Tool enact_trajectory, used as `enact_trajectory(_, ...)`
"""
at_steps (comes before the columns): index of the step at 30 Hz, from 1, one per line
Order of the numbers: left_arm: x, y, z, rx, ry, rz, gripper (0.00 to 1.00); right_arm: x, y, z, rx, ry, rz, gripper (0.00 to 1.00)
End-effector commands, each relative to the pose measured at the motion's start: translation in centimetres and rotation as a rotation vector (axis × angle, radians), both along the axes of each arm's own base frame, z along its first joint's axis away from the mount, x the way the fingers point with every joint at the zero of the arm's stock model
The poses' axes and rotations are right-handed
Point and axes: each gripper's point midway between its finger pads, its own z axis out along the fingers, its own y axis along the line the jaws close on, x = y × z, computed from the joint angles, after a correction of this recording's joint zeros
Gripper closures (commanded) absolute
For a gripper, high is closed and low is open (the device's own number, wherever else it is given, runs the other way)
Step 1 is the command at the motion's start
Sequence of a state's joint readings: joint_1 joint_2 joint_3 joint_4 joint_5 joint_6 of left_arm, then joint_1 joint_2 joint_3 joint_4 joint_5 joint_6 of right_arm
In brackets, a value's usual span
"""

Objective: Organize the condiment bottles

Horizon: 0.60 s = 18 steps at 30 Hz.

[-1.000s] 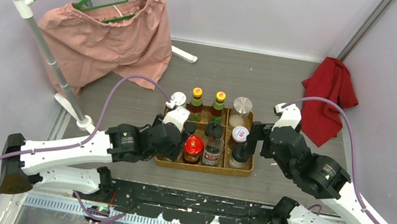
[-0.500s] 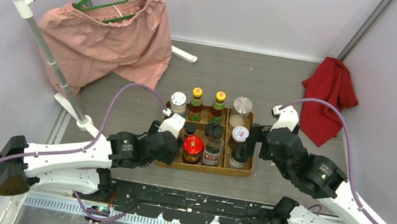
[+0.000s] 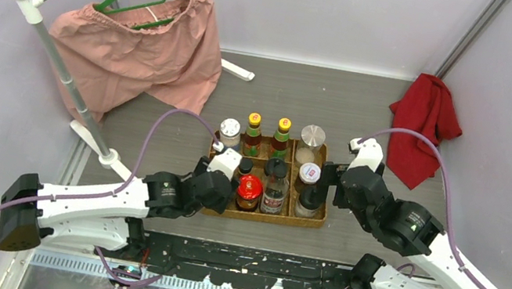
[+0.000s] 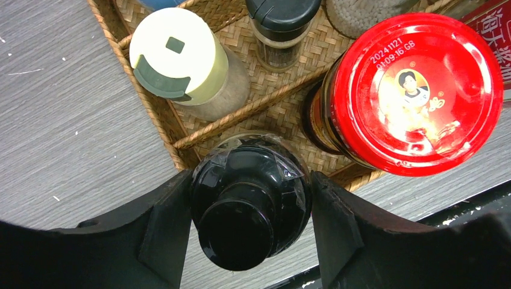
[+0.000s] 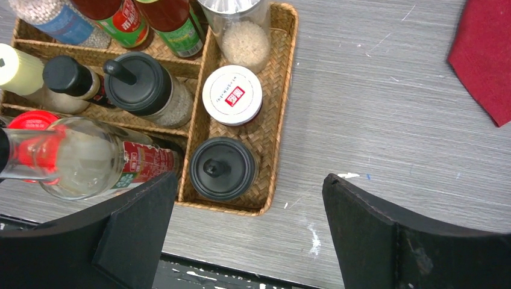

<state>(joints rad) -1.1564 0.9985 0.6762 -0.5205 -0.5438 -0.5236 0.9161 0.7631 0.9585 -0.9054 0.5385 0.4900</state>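
Observation:
My left gripper (image 4: 250,226) is shut on a black-capped bottle (image 4: 247,201), held upright over the near left corner of the tan woven tray (image 4: 150,102). In the top view the left gripper (image 3: 227,182) hides this bottle. The tray (image 3: 264,217) holds two yellow-capped bottles (image 3: 254,124), a silver-lidded shaker (image 3: 312,137), a white-lidded jar (image 3: 309,172), a red-lidded jar (image 3: 250,188) and a black-lidded jar (image 5: 222,168). My right gripper (image 5: 250,201) is open and empty, above the table at the tray's near right corner (image 3: 335,184).
A pale-capped shaker (image 4: 178,57) and a small black-capped bottle (image 4: 282,15) stand just beyond the held bottle. A red cloth (image 3: 423,114) lies at the far right. A pink garment (image 3: 143,45) hangs on a rack at the far left.
My left gripper has come down a little with the black-capped bottle. The right gripper has barely shifted.

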Motion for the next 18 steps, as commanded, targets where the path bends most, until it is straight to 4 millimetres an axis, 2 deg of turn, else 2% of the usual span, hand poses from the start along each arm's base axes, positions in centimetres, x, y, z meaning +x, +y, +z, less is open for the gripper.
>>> enact_trajectory(1,0.6,-1.0,1.0,-0.063,-0.032,0.019,0.4,0.4,-0.1,0.3,0.04,-0.027,-0.039,0.04)
enact_trajectory(5,0.5,-0.8,0.7,-0.058,-0.025,0.024,0.39,0.4,-0.2,0.3,0.04,-0.026,-0.046,0.04)
enact_trajectory(11,0.4,-1.2,0.6,-0.064,-0.009,0.015,0.28,0.4,-0.3,0.4,0.043,-0.023,-0.06,0.03)
enact_trajectory(18,1.0,-2.2,3.8,-0.1,-0.058,-0.013,0.22,0.5,-0.4,0.5,0.041,-0.027,-0.07,0.03)
